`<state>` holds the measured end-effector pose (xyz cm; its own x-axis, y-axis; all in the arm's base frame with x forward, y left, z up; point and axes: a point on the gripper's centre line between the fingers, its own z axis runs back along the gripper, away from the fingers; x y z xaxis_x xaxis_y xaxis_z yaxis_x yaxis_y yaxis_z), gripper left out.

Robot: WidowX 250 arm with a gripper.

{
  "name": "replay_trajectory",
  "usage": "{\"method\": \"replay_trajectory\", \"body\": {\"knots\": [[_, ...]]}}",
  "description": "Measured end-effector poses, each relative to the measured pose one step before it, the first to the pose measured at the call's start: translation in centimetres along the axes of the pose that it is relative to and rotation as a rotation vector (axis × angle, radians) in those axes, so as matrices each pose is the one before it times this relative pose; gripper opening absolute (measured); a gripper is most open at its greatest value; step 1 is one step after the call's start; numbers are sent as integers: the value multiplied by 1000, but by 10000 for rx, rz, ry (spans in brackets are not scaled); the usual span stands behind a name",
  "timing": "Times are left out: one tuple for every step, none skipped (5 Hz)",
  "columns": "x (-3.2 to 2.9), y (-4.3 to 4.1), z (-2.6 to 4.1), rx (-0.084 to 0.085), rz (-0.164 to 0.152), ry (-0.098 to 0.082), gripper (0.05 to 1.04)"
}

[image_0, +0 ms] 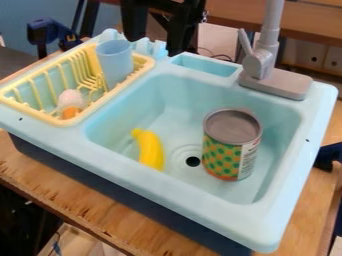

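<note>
1. Gripper (154,46) hangs up at the back of the sink (268,220), its two fingers spread apart with nothing pinched.
2. Grabbing the nearby cup (115,64) well would, I think, mean lining up over it and going slow and straight down.
3. Keep the fingers off the yellow rack (27,109), and squeeze softly so the cup doesn't slip or tip.
4. That cup is pale blue, round and plain. It stands in the back part of the rack.
5. Also in the rack sits a white and orange thing (70,104); I can't tell what.
6. Farther out, a yellow banana (151,150) lies by the drain hole (193,161), and a big can (227,145) stands upright across from it.
</note>
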<state>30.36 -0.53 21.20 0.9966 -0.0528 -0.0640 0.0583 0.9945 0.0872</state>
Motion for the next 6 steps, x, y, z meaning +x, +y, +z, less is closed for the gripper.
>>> {"method": "replay_trajectory", "body": {"knots": [[109,-82,-936,3,-29,321,1002],[560,-1829,-524,36,-556,-234,1002],[177,-3907,-612,-85,-1318,-244,1002],[11,-2452,164,3,-734,-51,1002],[483,-1728,-554,3,-502,13,1002],[310,-1153,-943,-84,-292,290,1002]]}}
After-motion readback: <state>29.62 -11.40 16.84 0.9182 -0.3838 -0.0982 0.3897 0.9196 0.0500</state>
